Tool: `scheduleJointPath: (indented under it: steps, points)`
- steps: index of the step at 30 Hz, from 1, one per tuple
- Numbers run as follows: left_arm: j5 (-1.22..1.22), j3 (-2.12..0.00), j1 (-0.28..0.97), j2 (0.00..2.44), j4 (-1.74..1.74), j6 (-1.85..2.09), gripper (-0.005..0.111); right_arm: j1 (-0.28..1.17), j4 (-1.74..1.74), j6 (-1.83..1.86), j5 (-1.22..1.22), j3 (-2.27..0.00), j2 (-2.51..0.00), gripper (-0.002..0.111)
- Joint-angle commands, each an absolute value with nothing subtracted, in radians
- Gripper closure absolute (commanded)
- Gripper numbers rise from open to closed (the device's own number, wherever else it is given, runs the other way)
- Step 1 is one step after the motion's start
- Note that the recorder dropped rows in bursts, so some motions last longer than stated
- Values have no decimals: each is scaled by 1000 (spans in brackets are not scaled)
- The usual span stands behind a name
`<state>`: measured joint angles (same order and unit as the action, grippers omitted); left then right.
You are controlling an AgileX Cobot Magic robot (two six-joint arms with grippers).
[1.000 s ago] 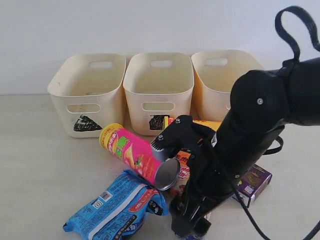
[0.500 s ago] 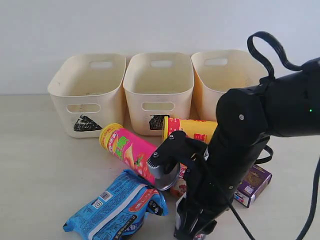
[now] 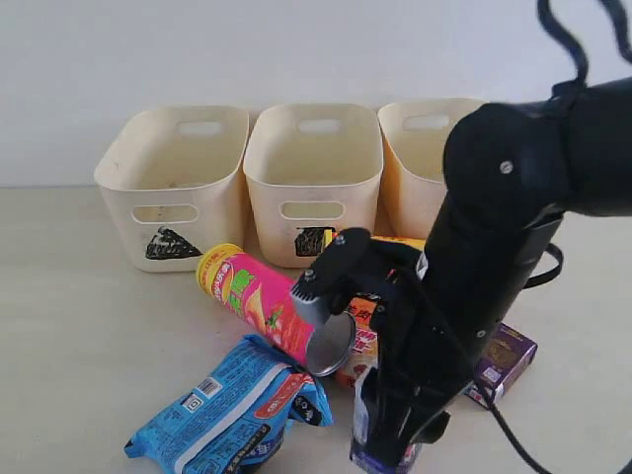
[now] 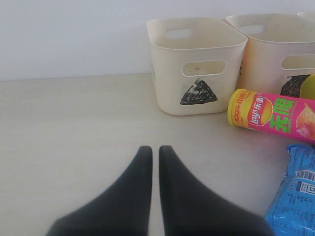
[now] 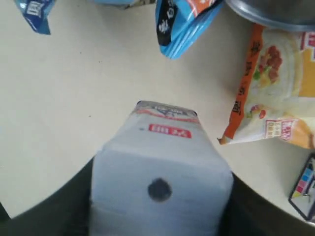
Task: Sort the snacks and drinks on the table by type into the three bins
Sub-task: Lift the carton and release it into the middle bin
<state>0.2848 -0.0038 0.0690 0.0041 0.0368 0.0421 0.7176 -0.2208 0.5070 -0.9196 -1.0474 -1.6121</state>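
My right gripper point(image 3: 393, 446) point(image 5: 160, 192) is shut on the white drink carton point(image 5: 162, 157) point(image 3: 361, 415), holding it just above the table point(image 3: 79, 326) near the front edge. Beside it lie the blue bag point(image 3: 227, 410) point(image 5: 182, 19), the orange bag point(image 3: 360, 341) point(image 5: 275, 93), the pink chip tube point(image 3: 262, 301) point(image 4: 270, 110) and the dark purple carton point(image 3: 506, 357). The yellow tube point(image 3: 400, 242) is mostly hidden behind the arm. My left gripper point(image 4: 155, 148) is shut and empty, low over bare table, out of the exterior view.
Three cream bins stand in a row at the back: the triangle bin point(image 3: 173, 163) point(image 4: 197, 69), the middle bin point(image 3: 313, 158) point(image 4: 275, 49) and the right bin point(image 3: 425, 148), partly hidden by the right arm. The snacks crowd the table's front middle.
The right gripper's jaws have closed on the white carton, and the arm has risen a little with it. The left gripper has not moved.
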Motion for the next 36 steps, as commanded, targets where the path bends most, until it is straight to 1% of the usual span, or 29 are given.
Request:
scheduleJointPath:
  steps: [1, 6, 10, 17, 23, 31, 36]
  points:
    - [278, 0, 65, 0, 37, 35, 103, 718, -217, 522, -920, -1074, -1486, 109]
    - [278, 0, 65, 0, 37, 35, 103, 718, -215, 507, -854, -1143, -1401, 109]
    - [278, 0, 65, 0, 37, 35, 103, 716, -171, 447, -781, -1213, -1398, 109]
    - [278, 0, 65, 0, 37, 35, 103, 707, -161, 392, -524, -1252, -1432, 109]
    - [278, 0, 65, 0, 37, 35, 103, 695, -120, 367, -402, -1325, -1541, 109]
    - [278, 0, 65, 0, 37, 35, 103, 581, -127, 337, -374, -1522, -1762, 109]
    - [278, 0, 65, 0, 37, 35, 103, 545, -128, 312, -316, -1594, -1877, 109]
